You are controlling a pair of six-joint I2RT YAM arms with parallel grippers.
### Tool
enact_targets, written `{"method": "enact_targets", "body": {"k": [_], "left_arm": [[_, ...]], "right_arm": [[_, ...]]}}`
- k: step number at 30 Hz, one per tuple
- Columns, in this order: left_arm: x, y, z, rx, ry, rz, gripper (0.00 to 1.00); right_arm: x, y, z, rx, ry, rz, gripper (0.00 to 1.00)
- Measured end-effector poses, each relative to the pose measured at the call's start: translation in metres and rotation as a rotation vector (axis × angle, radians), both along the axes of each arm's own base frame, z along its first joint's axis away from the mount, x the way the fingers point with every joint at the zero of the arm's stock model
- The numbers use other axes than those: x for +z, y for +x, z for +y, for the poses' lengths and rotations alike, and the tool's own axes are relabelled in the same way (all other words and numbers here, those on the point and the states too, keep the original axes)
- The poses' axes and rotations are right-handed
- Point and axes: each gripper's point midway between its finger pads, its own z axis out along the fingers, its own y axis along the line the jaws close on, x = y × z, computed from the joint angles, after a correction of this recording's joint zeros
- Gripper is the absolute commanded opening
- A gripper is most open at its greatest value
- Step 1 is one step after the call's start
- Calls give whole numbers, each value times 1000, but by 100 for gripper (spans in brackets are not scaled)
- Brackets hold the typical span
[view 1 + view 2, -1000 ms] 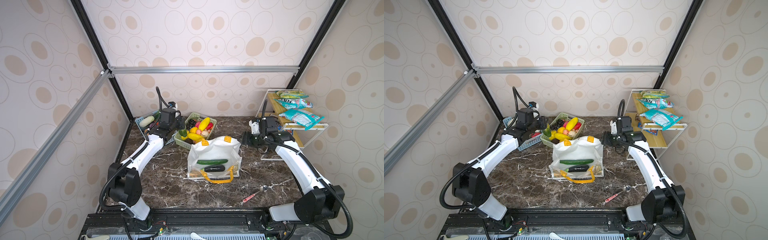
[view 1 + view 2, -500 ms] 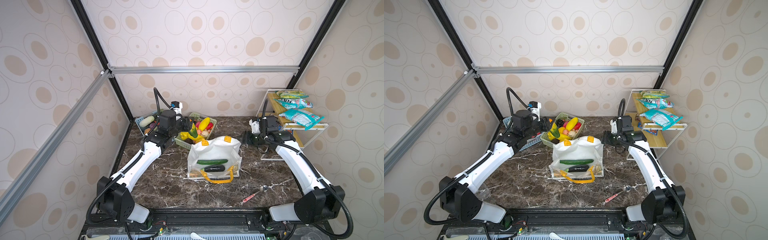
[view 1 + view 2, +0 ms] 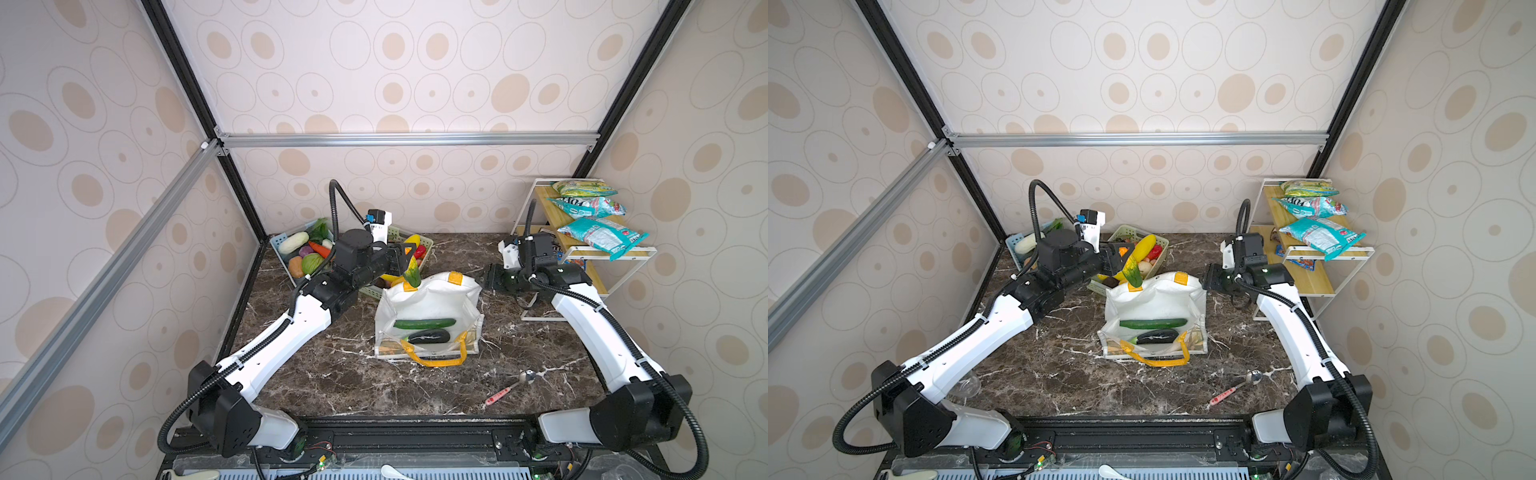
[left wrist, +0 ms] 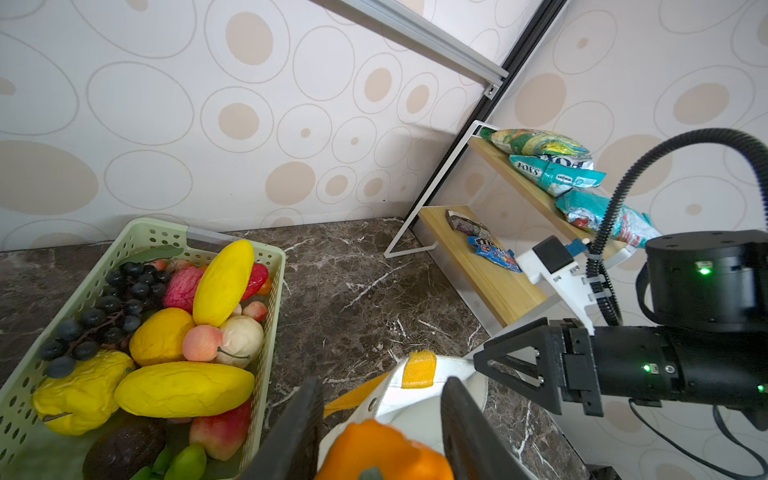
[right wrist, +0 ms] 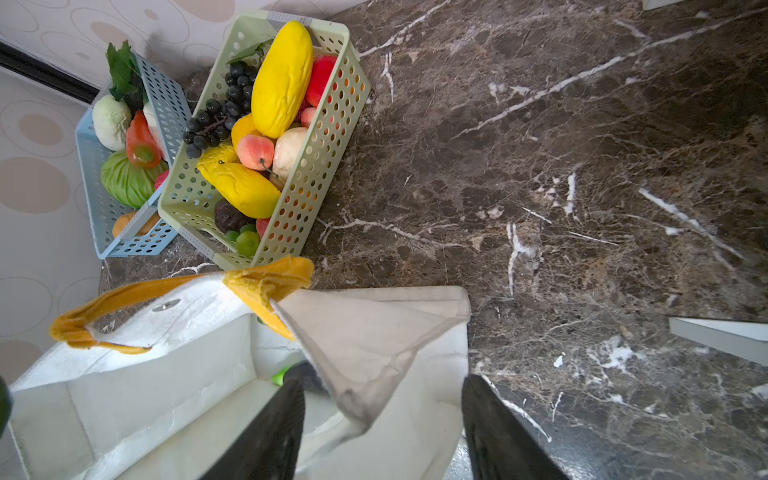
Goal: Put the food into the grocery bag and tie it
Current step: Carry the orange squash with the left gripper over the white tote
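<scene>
While left gripper [image 4: 381,395] pinches orange-green gourd [image 3: 410,272] just above far-left rim of grocery bag [image 3: 428,299], we note bag standing at middle of tabletop [image 3: 332,382], mouth open. Eggplant [image 3: 429,336] and cucumber [image 3: 424,323] lie in its bottom. Right gripper [image 5: 382,384] at bag's right rim, jaws spread. Fabric corner lies between them, and we see no clamp on it. Green basket [image 5: 316,137] of fruit sits just behind bag, toward far edge.
</scene>
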Motion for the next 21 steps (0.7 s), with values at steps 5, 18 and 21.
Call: {"method": "enact_targets", "body": {"k": [5, 18, 21], "left_arm": [[1, -20, -23, -49, 3, -5, 46], [-42, -55, -65, -135, 75, 53, 46], [-57, -61, -73, -147, 101, 71, 46]], "right_arm": [[-4, -1, 0, 0, -1, 9, 63], [1, -4, -1, 8, -11, 7, 63], [1, -4, -1, 8, -12, 7, 63]]}}
